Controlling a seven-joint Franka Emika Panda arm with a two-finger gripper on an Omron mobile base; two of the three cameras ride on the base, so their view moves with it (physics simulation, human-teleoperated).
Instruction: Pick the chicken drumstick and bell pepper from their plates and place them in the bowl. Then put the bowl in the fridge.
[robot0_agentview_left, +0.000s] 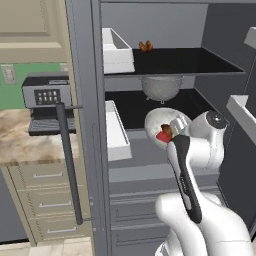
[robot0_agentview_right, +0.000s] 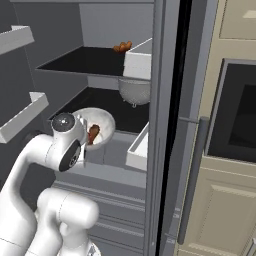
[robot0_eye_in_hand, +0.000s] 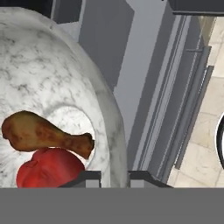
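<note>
At the left a grey-and-black coffee machine sits on a beige marbled worktop (robot0_agentview_left: 20, 140). Beside it stands the tall grey steel fridge (robot0_agentview_left: 87, 125), door open, with a white door bin (robot0_agentview_left: 117, 50) and a steel colander (robot0_agentview_left: 161, 87) under its dark upper shelf (robot0_agentview_left: 180, 60). The claw (robot0_eye_in_hand: 114, 177) is pinched on the rim of the round whitish-grey speckled bowl (robot0_eye_in_hand: 52, 83), held tilted before the lower shelf. Inside lie the brown chicken drumstick (robot0_eye_in_hand: 43, 133) and, touching it, the glossy red bell pepper (robot0_eye_in_hand: 49, 168).
</note>
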